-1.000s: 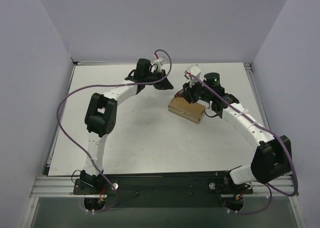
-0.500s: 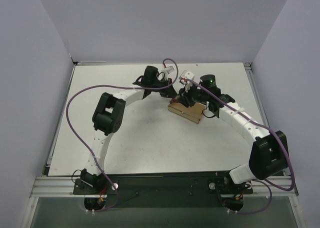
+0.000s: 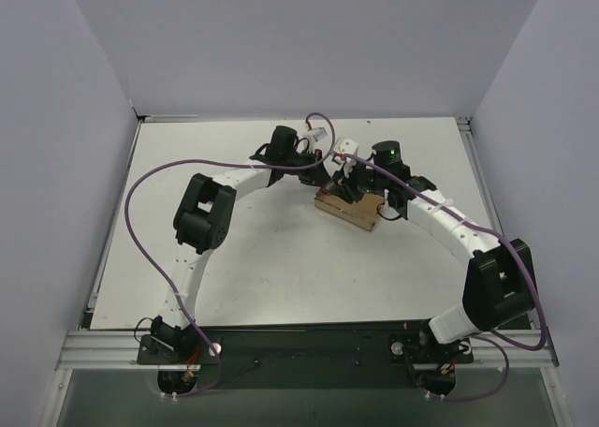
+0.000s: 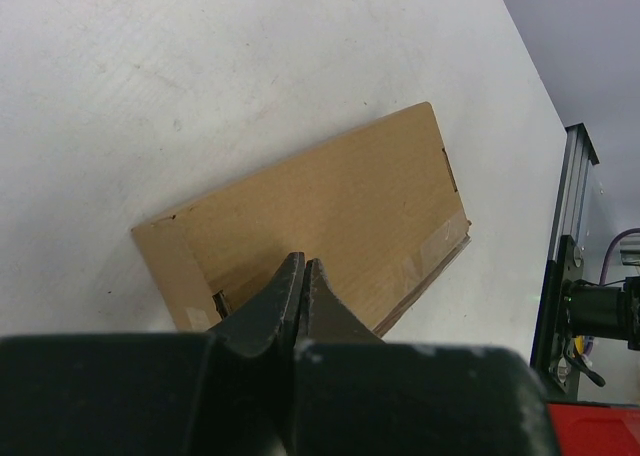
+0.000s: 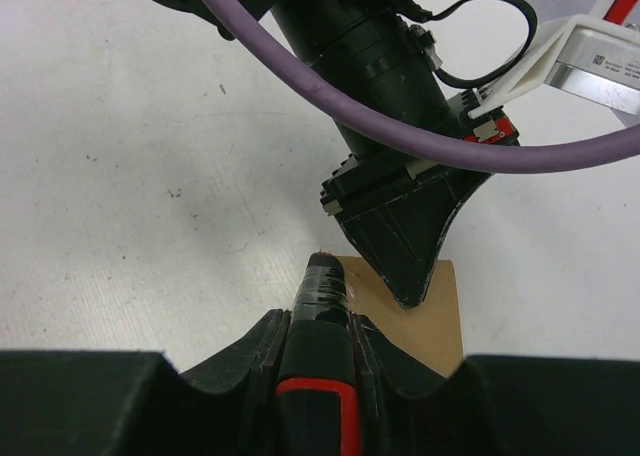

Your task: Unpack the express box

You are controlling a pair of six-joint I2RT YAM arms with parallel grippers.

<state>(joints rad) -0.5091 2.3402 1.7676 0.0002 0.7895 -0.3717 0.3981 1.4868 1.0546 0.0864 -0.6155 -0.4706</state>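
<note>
Express box [image 3: 354, 213]: a tan cardboard carton lying flat on the white table [image 3: 234, 249], a strip of clear tape at one end, flaps down.

Left gripper [image 4: 302, 268]: fingers pressed together with nothing between them. The tip points down at the box's top face, close to one short end. Contact with the cardboard cannot be confirmed.

Right gripper [image 5: 320, 324]: fingers pinching a red-and-black utility knife [image 5: 322, 286]. The knife's black front end projects ahead of the fingers, just beside the box edge and next to the left gripper's tip. Whether the knife touches the box cannot be told.

From the overhead camera, both wrists crowd over the far side of the box, the left arm coming in from the box's left and the right arm from its right.
</note>
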